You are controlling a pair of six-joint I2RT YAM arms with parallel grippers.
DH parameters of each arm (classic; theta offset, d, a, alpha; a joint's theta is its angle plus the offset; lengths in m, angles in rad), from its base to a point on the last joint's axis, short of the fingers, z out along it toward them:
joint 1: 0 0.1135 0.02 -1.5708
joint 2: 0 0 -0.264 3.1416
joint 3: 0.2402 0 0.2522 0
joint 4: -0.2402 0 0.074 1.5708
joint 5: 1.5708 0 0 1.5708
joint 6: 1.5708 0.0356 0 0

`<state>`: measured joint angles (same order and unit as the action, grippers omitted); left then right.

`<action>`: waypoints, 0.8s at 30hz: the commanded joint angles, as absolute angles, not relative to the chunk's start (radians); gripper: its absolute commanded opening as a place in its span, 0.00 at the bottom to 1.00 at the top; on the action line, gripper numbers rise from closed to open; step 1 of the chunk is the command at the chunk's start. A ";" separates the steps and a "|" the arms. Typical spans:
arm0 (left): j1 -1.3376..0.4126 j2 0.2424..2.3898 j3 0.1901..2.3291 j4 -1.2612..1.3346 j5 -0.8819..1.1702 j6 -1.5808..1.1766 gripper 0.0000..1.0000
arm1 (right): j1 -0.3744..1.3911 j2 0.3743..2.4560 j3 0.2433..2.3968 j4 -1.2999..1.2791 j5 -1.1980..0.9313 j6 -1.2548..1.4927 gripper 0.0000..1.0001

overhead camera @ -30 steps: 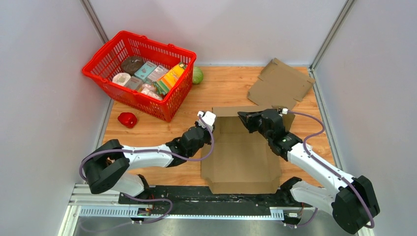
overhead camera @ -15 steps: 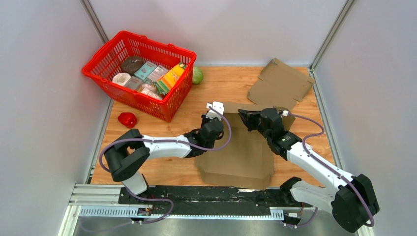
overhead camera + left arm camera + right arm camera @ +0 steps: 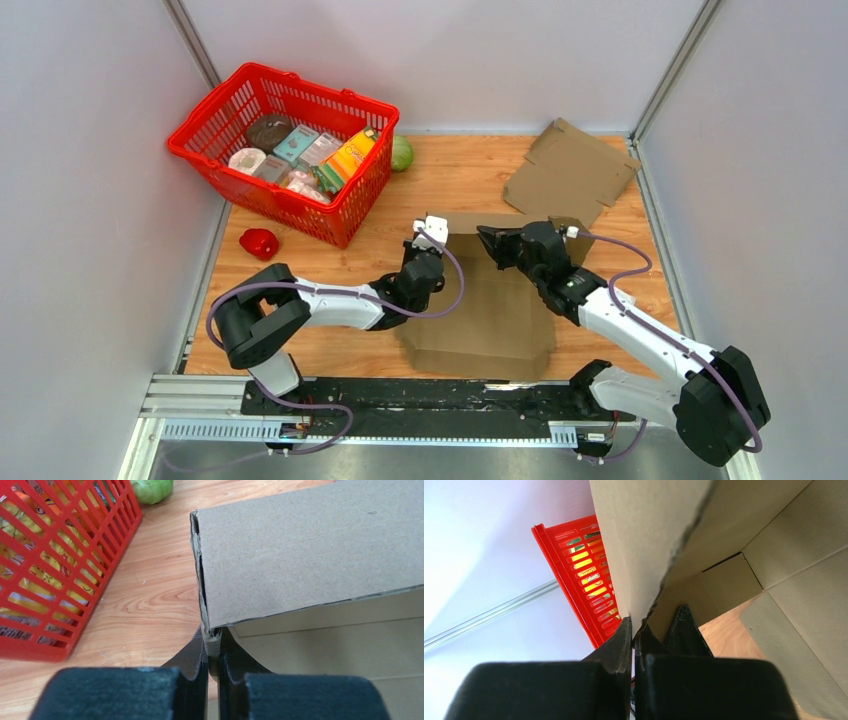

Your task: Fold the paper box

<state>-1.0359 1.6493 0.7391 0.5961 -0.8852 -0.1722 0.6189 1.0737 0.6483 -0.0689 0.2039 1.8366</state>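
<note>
The brown paper box (image 3: 490, 320) lies half-formed in the middle of the wooden table, its back wall tilted up. My left gripper (image 3: 424, 252) is shut on the doubled-over left wall at the box's back left corner; in the left wrist view both fingers pinch that cardboard edge (image 3: 212, 642) below the raised panel of the box (image 3: 310, 555). My right gripper (image 3: 484, 238) is shut on the top edge of the back wall. The right wrist view shows that gripper (image 3: 634, 630) with its fingers clamped on a cardboard sheet of the box (image 3: 644, 530).
A red basket (image 3: 262, 75) full of groceries stands at the back left, close to the left arm, and shows in both wrist views as the basket (image 3: 60, 555) (image 3: 574, 570). A green cabbage (image 3: 402, 153) lies behind it, a red pepper (image 3: 259, 242) to its front. A flat cardboard sheet (image 3: 570, 168) lies at the back right.
My left arm swung in to the box's left wall and its jaws closed on it. The box shifted slightly left and its back rose. The right gripper kept its hold.
</note>
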 commanded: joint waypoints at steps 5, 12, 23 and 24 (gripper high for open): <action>-1.014 1.715 0.799 0.384 -0.920 -0.129 0.19 | 0.643 1.066 0.675 -0.069 0.109 1.848 0.00; -1.014 1.747 0.833 0.299 -1.007 -0.174 0.00 | 0.643 1.049 0.681 -0.091 0.136 1.803 0.13; -1.014 1.528 0.595 0.417 -0.857 -0.141 0.00 | 0.621 0.869 0.744 -0.345 0.080 0.799 1.00; -1.012 1.517 0.577 0.414 -0.853 -0.143 0.00 | 0.620 0.850 0.762 -0.404 0.072 0.729 1.00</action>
